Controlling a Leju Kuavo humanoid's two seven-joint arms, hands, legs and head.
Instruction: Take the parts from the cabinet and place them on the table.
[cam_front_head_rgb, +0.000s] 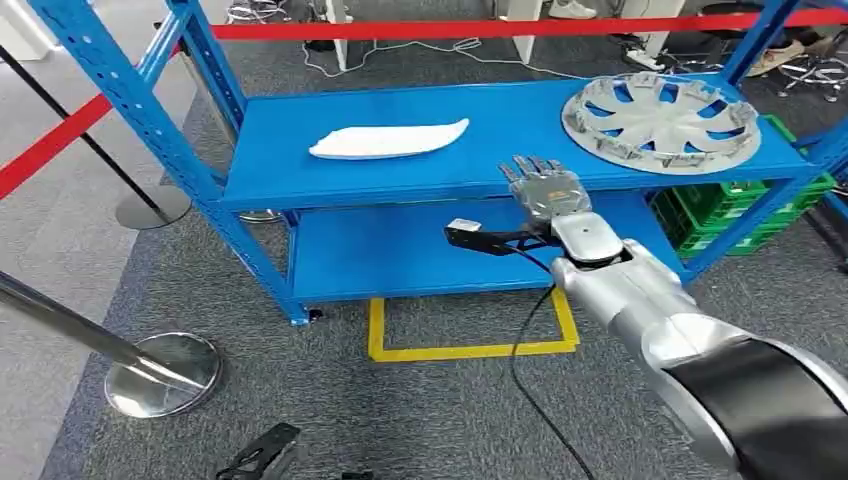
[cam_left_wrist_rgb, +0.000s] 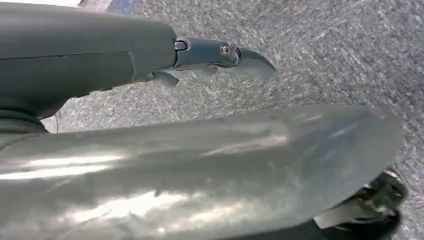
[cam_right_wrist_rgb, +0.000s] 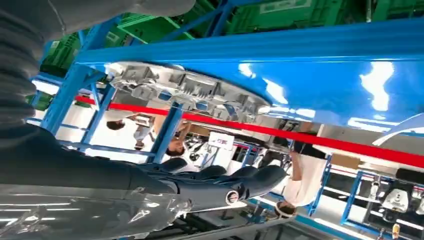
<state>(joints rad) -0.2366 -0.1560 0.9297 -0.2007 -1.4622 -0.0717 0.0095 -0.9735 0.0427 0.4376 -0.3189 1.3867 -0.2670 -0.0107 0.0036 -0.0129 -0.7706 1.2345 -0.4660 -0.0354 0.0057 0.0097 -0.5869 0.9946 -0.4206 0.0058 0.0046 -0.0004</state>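
Note:
A long white moulded part (cam_front_head_rgb: 390, 140) lies on the top board of the blue cabinet (cam_front_head_rgb: 300, 182), left of centre. A silver wheel cover (cam_front_head_rgb: 660, 118) lies at the board's right end, and its ribbed rim (cam_right_wrist_rgb: 185, 87) is close in the right wrist view. My right hand (cam_front_head_rgb: 545, 190) reaches forward to the board's front edge between the two parts, fingers straight and holding nothing; its dark fingers (cam_right_wrist_rgb: 235, 182) stay short of the wheel cover. My left hand (cam_left_wrist_rgb: 150, 100) hangs over grey carpet with a dark finger (cam_left_wrist_rgb: 220, 52) stretched out, empty.
The cabinet's lower board (cam_front_head_rgb: 400, 260) is bare blue. Green crates (cam_front_head_rgb: 740, 205) stand behind its right end. Chrome stanchion bases (cam_front_head_rgb: 160, 372) (cam_front_head_rgb: 150, 208) and red barrier tape (cam_front_head_rgb: 500, 27) border the area. A yellow floor marking (cam_front_head_rgb: 470, 350) lies before the cabinet. People (cam_right_wrist_rgb: 175, 145) stand beyond the tape.

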